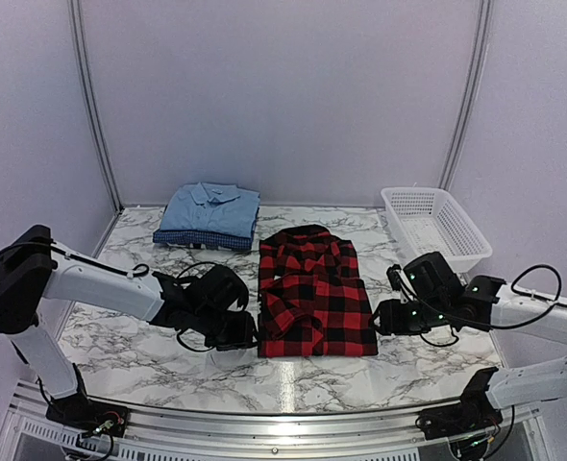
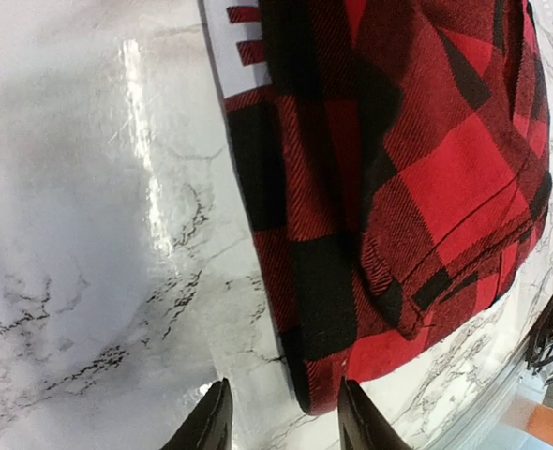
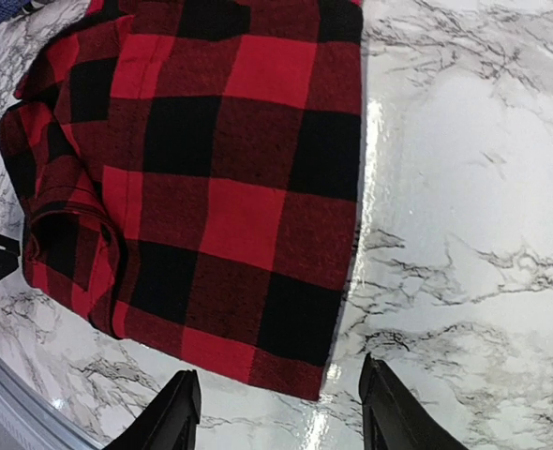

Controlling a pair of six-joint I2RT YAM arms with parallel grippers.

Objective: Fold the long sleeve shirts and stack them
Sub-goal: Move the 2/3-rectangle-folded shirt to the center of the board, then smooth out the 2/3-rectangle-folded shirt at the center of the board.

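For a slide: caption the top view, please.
Partly folded plaid shirt centred on marble table; stacked blue shirts and basket behind.

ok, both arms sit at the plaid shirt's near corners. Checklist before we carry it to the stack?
1. State of left jaws: open, ok.
2. State of right jaws: open, ok.
3. Both clear of plaid shirt: cannot tell; in each wrist view its near edge reaches between them.
4. Fold: not finished, sleeve rumpled on top, collar at the far end, not ok.
5. Stack: light blue shirt lies on dark blue checked shirt, nothing on top, ok.
6. Position of basket: back right, apart from all shirts, ok.
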